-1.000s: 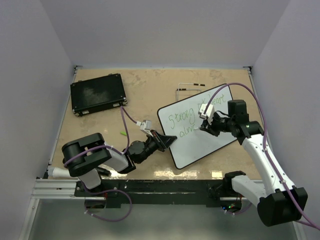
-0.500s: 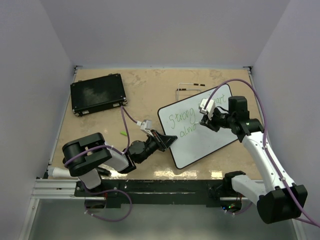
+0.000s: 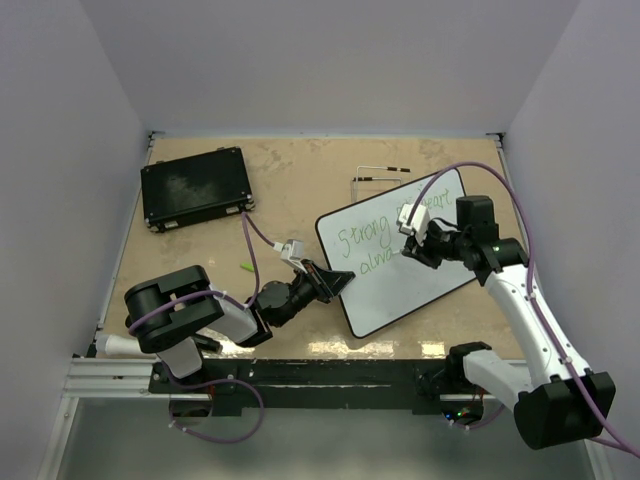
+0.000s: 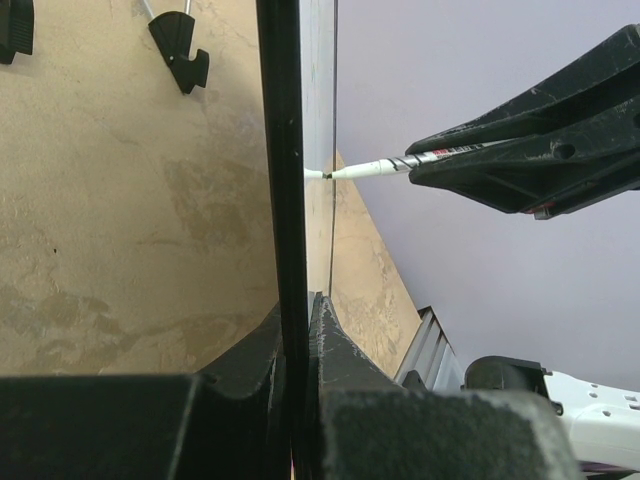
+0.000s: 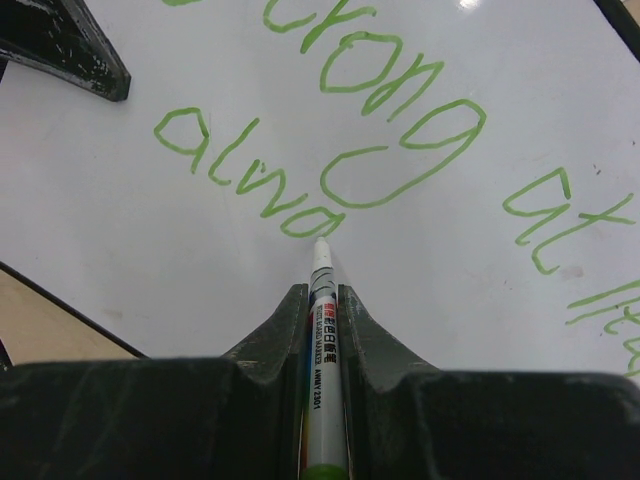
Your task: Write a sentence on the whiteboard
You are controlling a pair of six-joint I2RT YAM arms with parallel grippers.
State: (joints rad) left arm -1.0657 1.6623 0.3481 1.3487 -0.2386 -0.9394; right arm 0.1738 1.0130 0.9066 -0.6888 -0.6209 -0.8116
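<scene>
The whiteboard (image 3: 412,288) lies tilted on the table with its left edge raised. My left gripper (image 3: 338,281) is shut on that edge, and the left wrist view shows the black rim (image 4: 289,150) edge-on between my left gripper's (image 4: 298,322) jaws. My right gripper (image 3: 412,250) is shut on a white marker (image 5: 322,300) with a green end. The marker tip touches the board at the end of "alwa". The sentence (image 5: 400,110) is in green and reads "Strong at he…" on the first line and "alwa" on the second. The right gripper (image 5: 320,296) hides part of the first line in the top view.
A flat black case (image 3: 195,187) lies at the back left. A thin bent metal rod (image 3: 378,175) rests behind the board. A small green cap (image 3: 245,266) sits on the table near the left arm. Grey walls close in three sides.
The right gripper lifted the marker up and right, then came back down onto the second line, which has grown to "alwa". The left gripper and the board have not moved.
</scene>
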